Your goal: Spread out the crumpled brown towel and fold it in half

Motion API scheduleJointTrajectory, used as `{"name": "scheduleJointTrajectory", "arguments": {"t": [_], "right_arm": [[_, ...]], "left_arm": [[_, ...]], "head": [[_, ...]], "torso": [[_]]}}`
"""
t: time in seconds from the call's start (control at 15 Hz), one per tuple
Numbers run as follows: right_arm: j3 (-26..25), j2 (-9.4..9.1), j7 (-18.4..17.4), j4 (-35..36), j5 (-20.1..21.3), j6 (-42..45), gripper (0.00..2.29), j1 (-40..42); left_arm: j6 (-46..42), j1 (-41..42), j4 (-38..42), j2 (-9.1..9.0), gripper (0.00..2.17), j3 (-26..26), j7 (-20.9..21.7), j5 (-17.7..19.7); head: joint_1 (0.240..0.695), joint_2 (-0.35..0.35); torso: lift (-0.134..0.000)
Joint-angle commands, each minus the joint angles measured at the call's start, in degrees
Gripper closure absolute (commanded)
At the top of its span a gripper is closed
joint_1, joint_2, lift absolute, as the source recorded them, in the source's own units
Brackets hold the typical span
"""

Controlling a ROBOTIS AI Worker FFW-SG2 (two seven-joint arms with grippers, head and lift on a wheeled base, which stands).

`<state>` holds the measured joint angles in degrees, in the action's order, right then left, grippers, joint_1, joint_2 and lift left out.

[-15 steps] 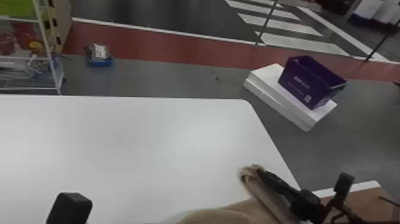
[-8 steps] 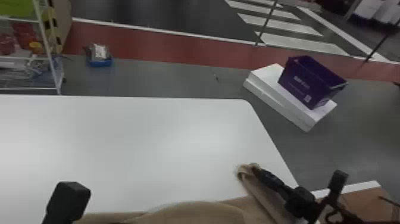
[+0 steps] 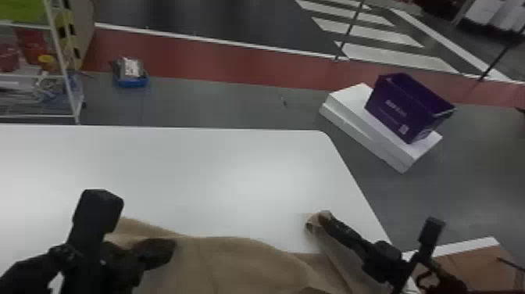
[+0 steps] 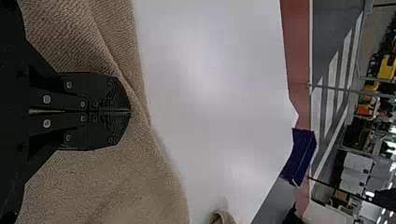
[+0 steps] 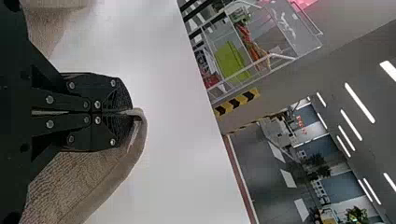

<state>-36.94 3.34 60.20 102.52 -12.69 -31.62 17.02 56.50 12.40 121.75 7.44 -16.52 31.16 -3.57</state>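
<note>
Across the white counter [image 3: 234, 168], at its near side, see the brown towel [image 3: 234, 269], rumpled, with long axis running left to right; find its far right corner pointing away, clamped in the right pincer [image 5: 130, 112]; find the left part just beneath the left pincer [image 4: 130, 111], there closed together, with cloth caught; likely better placed with the left arm, so tug outward, leftward, against the held corner.

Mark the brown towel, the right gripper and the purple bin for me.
Brown towel [image 3: 242, 266]: head view, on its broad middle part.
Right gripper [image 5: 129, 112]: right wrist view, midway between its fingertips.
Purple bin [image 3: 396, 111]: head view, on its side wall.
</note>
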Motion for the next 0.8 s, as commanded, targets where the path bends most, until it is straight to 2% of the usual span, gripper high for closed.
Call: {"name": "scheduleJointTrajectory", "arguments": {"t": [0.0,0.13,0.27,0.33,0.4,0.47,0.53,0.73], "right_arm": [[-0.3,-0.18,0.0,1.4,0.2,-1.6,2.25,0.4],[-0.7,-0.18,0.1,2.0,-0.2,-1.7,2.25,0.6],[-0.3,-0.09,0.1,2.0,-0.2,-1.7,2.25,0.3],[-0.3,0.0,0.1,1.9,-0.3,-1.7,2.25,0.1],[-0.2,0.0,0.2,1.8,-0.5,-1.7,2.25,0.0],[-0.1,0.18,0.2,1.5,-0.8,-1.6,2.25,-0.1],[0.0,0.44,0.2,0.8,-0.8,-1.0,2.25,-0.2],[0.0,0.53,0.4,-0.5,-0.8,-0.7,2.25,-0.9]], "left_arm": [[-3.5,1.0,0.2,-0.23,1.82,2.8,-0.1,4.0],[-5.2,6.7,7.7,0.12,1.77,8.3,0.7,7.1],[-5.2,12.7,15.8,0.39,1.49,16.1,2.9,13.9],[-5.9,16.4,19.3,0.39,1.35,18.8,4.5,14.4],[-10.5,20.0,21.1,0.39,1.09,20.8,5.5,14.4],[-18.0,24.3,21.9,0.39,0.88,22.8,6.3,14.4],[-24.2,27.5,21.4,0.47,0.76,24.0,6.4,14.5],[-38.3,33.7,16.2,0.74,0.77,25.0,7.0,14.6]], "head": [[0.695,-0.35],[0.695,-0.35],[0.695,-0.35],[0.695,-0.35],[0.695,-0.35],[0.695,-0.35],[0.695,-0.35],[0.695,-0.348]], "torso": [[-0.124],[-0.124],[-0.124],[-0.124],[-0.124],[-0.124],[-0.124],[-0.124]]}}
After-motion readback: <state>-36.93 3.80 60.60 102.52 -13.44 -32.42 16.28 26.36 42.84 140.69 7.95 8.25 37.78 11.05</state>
